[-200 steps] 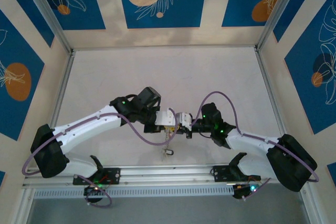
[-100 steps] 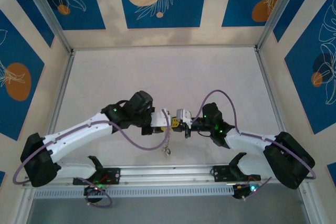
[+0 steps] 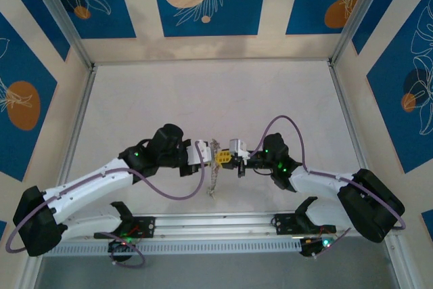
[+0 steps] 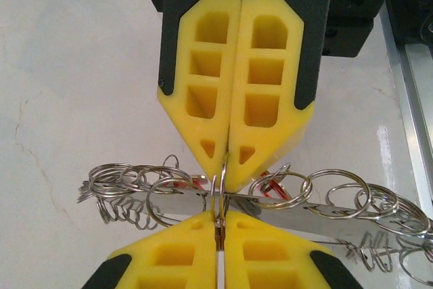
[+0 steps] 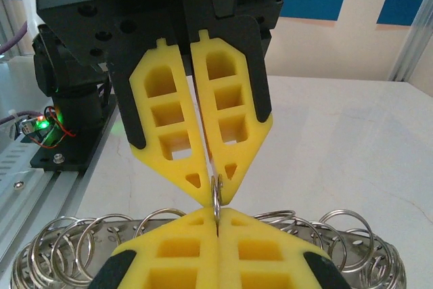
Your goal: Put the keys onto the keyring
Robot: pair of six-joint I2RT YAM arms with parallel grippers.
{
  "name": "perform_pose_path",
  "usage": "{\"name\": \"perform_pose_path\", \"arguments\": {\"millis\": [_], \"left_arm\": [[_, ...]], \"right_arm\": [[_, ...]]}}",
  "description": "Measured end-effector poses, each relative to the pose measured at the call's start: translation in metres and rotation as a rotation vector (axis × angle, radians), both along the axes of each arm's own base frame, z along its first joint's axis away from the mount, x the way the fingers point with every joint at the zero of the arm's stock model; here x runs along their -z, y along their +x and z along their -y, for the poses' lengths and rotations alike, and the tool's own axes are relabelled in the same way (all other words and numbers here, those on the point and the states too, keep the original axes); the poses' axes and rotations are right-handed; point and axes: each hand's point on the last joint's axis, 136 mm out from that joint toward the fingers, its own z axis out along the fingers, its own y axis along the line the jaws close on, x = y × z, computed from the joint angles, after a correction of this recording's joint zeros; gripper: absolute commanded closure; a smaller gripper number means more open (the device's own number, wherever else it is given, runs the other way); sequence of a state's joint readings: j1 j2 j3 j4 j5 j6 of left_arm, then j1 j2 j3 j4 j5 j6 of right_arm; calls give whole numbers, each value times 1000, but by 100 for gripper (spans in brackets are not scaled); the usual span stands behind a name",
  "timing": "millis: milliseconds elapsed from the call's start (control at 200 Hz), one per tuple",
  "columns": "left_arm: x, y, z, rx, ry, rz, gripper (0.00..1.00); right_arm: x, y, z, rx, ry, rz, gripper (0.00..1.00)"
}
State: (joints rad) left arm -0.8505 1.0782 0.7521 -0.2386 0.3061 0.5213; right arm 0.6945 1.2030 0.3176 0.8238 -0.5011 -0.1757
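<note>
Top external view: from the near left corner the left arm reaches in. Its left gripper point(image 3: 206, 154) meets the right gripper point(image 3: 225, 159) tip to tip above the near middle of the table point(image 3: 203, 93). A silvery string of metal hangs between them toward the near rail. Over to the left wrist view, and it's all close up. On the left sits a cluster of small split rings point(image 4: 115, 181). Dead centre is the keyring point(image 4: 218, 191), edge-on, just a thin wire loop. It is clenched in the left gripper's yellow fingers point(image 4: 169, 255) below and pinched in the right gripper's yellow fingers above, with no gap in either pair. Flat silvery metal, the keys point(image 4: 298, 216) as best I can tell, runs across behind the wire. A scrap of red point(image 4: 270, 191) shows just right of centre, and more split rings fan out to the right. The right wrist view agrees: both pincers are clamped on that one wire, with rings bunched on either side.
</note>
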Motion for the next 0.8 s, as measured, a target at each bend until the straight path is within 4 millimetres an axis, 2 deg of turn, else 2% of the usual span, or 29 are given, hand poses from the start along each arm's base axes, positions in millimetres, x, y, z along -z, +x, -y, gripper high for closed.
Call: {"name": "perform_pose_path", "arguments": {"millis": [115, 220, 260, 340, 410, 525, 640, 800], "left_arm": [[0, 1, 3, 1, -15, -8, 82], [1, 1, 5, 5, -24, -15, 82], [2, 1, 5, 6, -27, -16, 86], [3, 0, 6, 11, -29, -18, 100], [4, 0, 5, 8, -30, -23, 100], [6, 0, 4, 11, -16, -24, 100], [11, 0, -1, 21, 62, -33, 100], [5, 4, -1, 42, 178, -29, 100]], "right_arm": [[0, -2, -1, -6, -1, -1, 100], [2, -3, -2, -10, -5, -6, 100], [3, -2, -2, -8, -7, -7, 100], [4, -1, -2, -1, -9, -8, 100], [5, 0, -2, 7, -13, -7, 100], [8, 0, -1, 11, -27, 2, 84], [10, 0, 2, 24, -53, 24, 80], [14, 0, 4, 35, -82, 27, 74]]}}
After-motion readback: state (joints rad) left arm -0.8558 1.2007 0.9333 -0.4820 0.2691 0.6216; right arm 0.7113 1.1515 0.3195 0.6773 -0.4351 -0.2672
